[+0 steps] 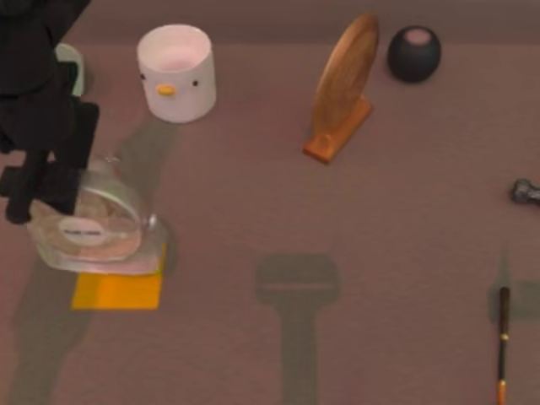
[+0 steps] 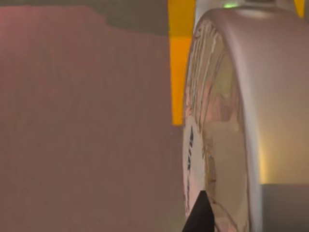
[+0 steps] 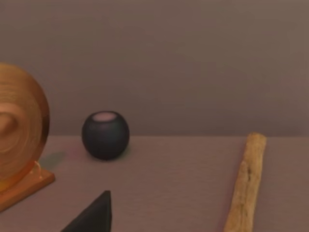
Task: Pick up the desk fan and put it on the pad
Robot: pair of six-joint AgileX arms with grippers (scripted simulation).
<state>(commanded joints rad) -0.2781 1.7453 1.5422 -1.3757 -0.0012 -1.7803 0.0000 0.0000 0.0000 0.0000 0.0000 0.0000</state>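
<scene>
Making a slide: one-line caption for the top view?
Left gripper at the desk fan, which overlaps the orange pad at the table's left.

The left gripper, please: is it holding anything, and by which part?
The left gripper appears to hold the desk fan at the far-left edge of its head, over the pad; the grip itself is hidden.

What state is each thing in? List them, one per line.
desk fan: tilted, head over the pad's far edge, at the left hand.
pad: flat, partly covered.
left hand: at the fan, grip hidden.
wooden disc: upright on stand.
chick mug: upright.
black sphere: resting on the table.
</scene>
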